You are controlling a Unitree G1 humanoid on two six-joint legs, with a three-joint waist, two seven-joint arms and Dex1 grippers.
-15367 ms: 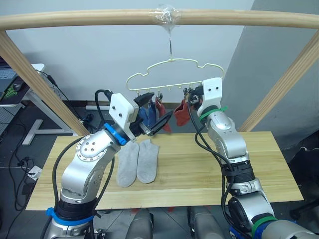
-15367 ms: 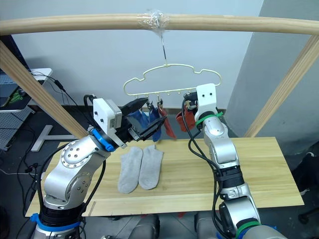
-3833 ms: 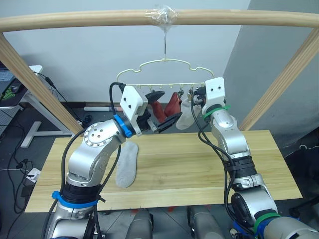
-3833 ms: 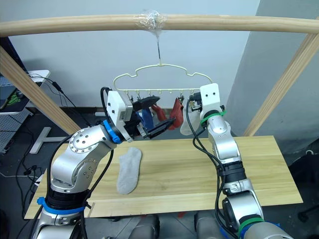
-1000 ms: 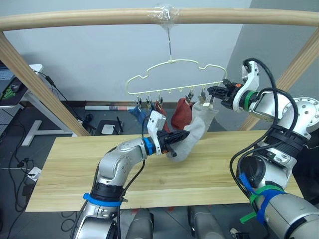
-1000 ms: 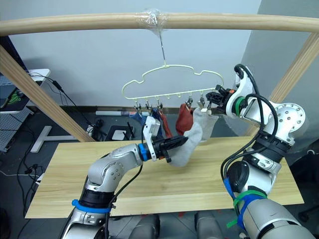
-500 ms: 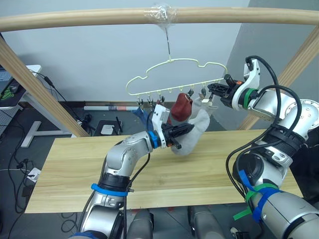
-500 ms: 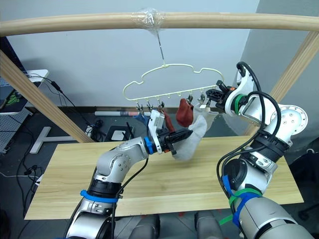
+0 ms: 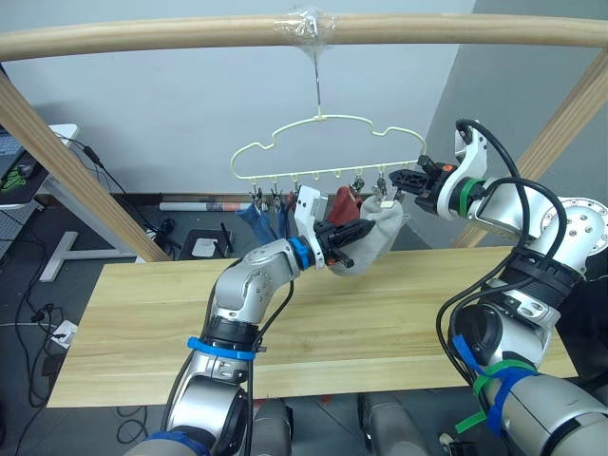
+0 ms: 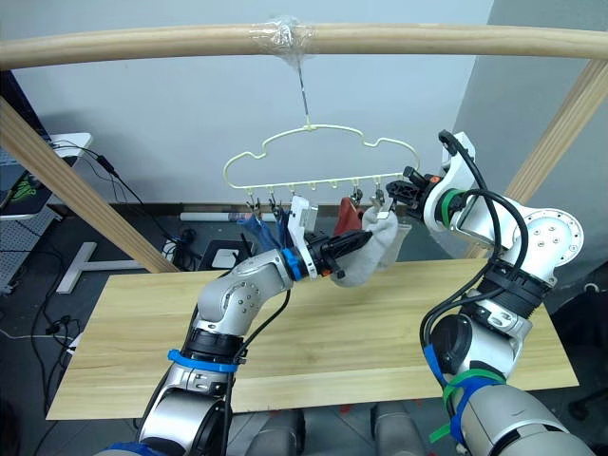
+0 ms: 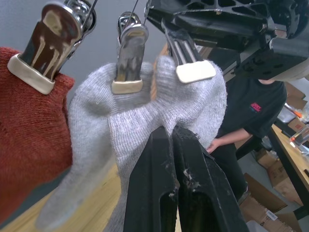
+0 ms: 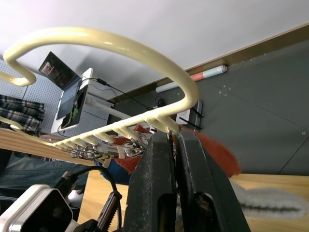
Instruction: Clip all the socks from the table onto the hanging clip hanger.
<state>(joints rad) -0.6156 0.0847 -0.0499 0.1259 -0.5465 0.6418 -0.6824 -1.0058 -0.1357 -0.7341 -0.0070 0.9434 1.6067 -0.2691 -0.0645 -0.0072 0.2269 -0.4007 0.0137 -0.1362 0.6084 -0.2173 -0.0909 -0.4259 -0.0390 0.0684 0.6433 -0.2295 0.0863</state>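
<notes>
- Clip hanger (image 9: 328,147), a pale-yellow wire outline, hangs by its hook from the round wooden pole (image 9: 190,36) that runs across the top of the head views; its row of small metal clips (image 11: 129,58) hangs under the lower bar.
- Socks on the hanger: blue socks (image 9: 261,217) hang from the clips toward the robot's left end, a rust-red sock (image 9: 344,202) hangs near the middle, and a light grey sock (image 9: 370,242) hangs from clips toward the right end.
- Left gripper (image 9: 353,233) reaches up from below the hanger, its two black fingers (image 11: 157,183) pressed together on a fold of the light grey sock, just under the clips.
- In the left wrist view, one metal clip bites the top edge of the grey fabric, a second clip with a pale pad (image 11: 195,71) rests at the fabric's upper edge beside it, and a third clip holds the rust-red sock next to them.
- Right gripper (image 9: 407,179) is raised at the right end of the hanger's lower bar, level with the clips; in the right wrist view its fingers (image 12: 157,183) are closed tight together just below the curved end of the wire.
- Table (image 9: 399,323), a light-wood top with visible grain, lies below both arms, with its surface well beneath the hanging socks.
- A person in a dark shirt (image 11: 251,106) shows in the background of the left wrist view.
</notes>
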